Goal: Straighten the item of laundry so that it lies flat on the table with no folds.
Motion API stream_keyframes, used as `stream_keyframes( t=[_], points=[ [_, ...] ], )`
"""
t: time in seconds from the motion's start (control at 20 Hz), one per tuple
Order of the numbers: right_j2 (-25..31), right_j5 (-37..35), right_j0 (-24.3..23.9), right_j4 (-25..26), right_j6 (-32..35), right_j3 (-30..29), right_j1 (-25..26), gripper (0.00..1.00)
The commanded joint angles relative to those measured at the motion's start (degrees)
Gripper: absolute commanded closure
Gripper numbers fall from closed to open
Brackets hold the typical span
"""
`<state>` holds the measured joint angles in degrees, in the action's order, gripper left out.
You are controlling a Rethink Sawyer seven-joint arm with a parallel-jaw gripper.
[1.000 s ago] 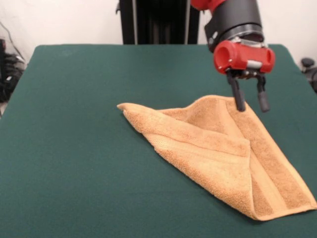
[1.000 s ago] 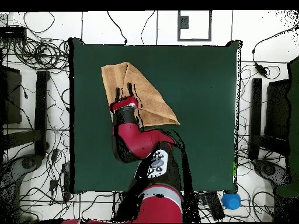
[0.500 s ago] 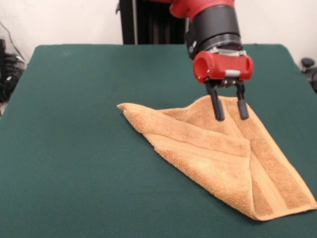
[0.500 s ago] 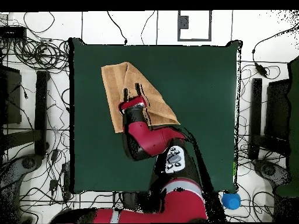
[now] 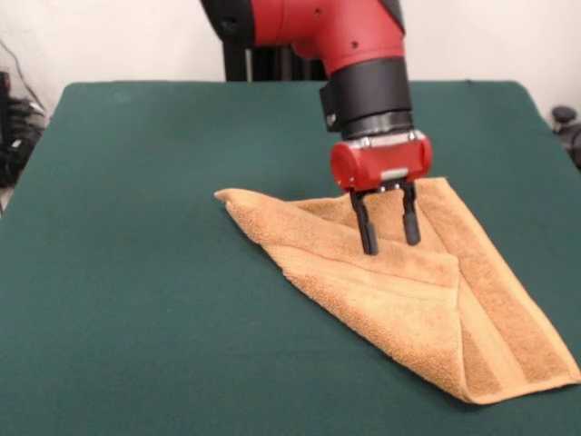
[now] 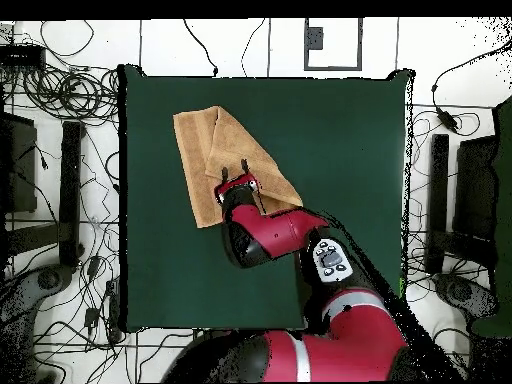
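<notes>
The towel (image 5: 399,282) is seen lying folded on the green table (image 5: 136,272), toward the right side of the front view, with one pointed corner reaching toward the table's middle and another corner at the lower right, close to the near edge. A large flap is doubled over the layer beneath, so that a diagonal fold edge runs across the cloth, and smoother woven bands are visible along the right-hand side. In the overhead view the towel (image 6: 205,150) is placed in the upper left part of the table (image 6: 340,180), partly covered by the arm. The gripper (image 5: 388,232) is held tilted over the middle of the towel, its red body above and its two black fingers (image 5: 367,229) pointed down at a slant. The jaws are parted with a clear gap between them, and nothing is grasped; the fingertips are placed at or just above the upper layer, and contact cannot be told for certain.
</notes>
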<state>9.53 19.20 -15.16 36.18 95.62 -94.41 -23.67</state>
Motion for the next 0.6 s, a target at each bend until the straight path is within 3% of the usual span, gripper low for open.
stream_keyframes(
  t=[0.05,0.6],
  points=[
    [15.1,-11.87,-3.19,3.29,5.8,-0.26,5.03,0.0],
    [24.17,-23.77,-9.48,5.0,-2.79,0.76,7.31,0.0]
  ],
)
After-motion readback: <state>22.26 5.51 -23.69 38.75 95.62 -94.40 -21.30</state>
